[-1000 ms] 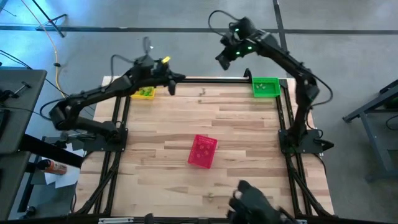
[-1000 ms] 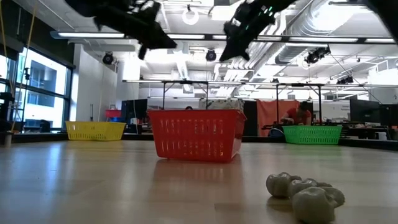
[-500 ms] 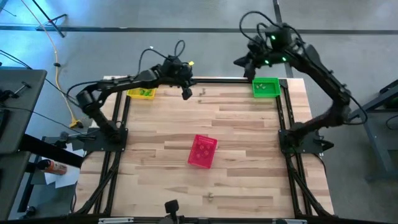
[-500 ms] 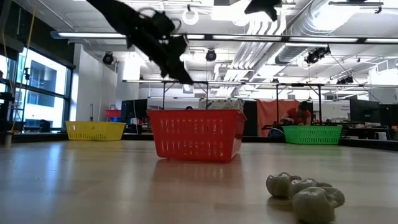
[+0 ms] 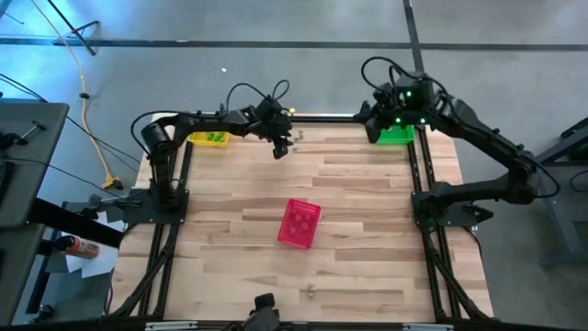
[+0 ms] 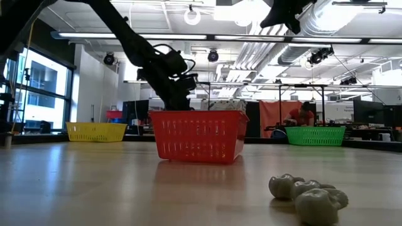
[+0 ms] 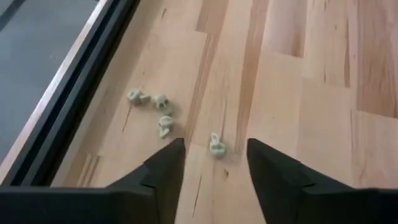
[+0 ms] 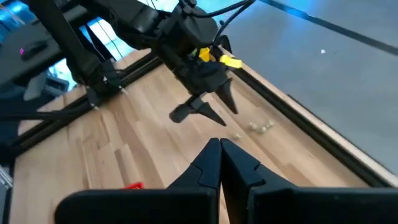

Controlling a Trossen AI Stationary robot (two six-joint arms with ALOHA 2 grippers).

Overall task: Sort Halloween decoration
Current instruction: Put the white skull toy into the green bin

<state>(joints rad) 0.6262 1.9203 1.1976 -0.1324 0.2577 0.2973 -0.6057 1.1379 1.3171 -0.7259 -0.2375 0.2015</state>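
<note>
Several tiny pale green Halloween decoration pieces lie on the wood by the table's far edge. My left gripper is open and slants down just above them. One piece lies just beyond the gap between its fingertips, untouched. The right wrist view shows the left gripper from the side, with the pieces past it. My right gripper is shut and empty, held high over the far right by the green basket. More pale pieces lie near the front edge.
A pink-red mesh basket stands mid-table. A yellow basket holding green bits sits at the far left corner. A black rail runs along the far edge beside the pieces. Bare wood lies between the baskets.
My left gripper has swung down and toward the table's right, from beside the yellow basket to just above the pieces at the far edge, and has opened. My right gripper has drawn back toward the table's right edge, staying high and shut.
</note>
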